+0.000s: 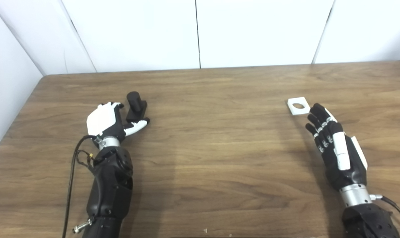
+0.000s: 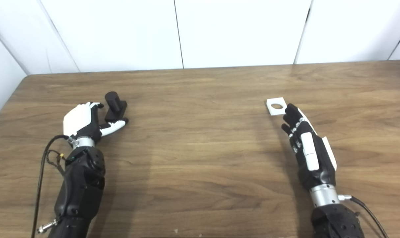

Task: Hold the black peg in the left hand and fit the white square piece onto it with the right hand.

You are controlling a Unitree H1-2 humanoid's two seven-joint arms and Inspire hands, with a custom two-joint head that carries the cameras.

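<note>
The black peg (image 1: 136, 105), a short cylinder on a square black base, stands on the wooden table at the left. My left hand (image 1: 109, 120) is open right beside it, fingers on its left and thumb below its base, not closed on it. The white square piece (image 1: 298, 105) with a round hole lies flat on the table at the right. My right hand (image 1: 332, 142) is open, fingers stretched out, its fingertips (image 1: 317, 109) just short of the piece's near right corner. The same scene shows in the right eye view, with the peg (image 2: 115, 105) and the piece (image 2: 276, 106).
The wooden table (image 1: 213, 158) ends at white wall panels behind and a white wall at the left. A black cable (image 1: 72, 172) hangs beside my left forearm.
</note>
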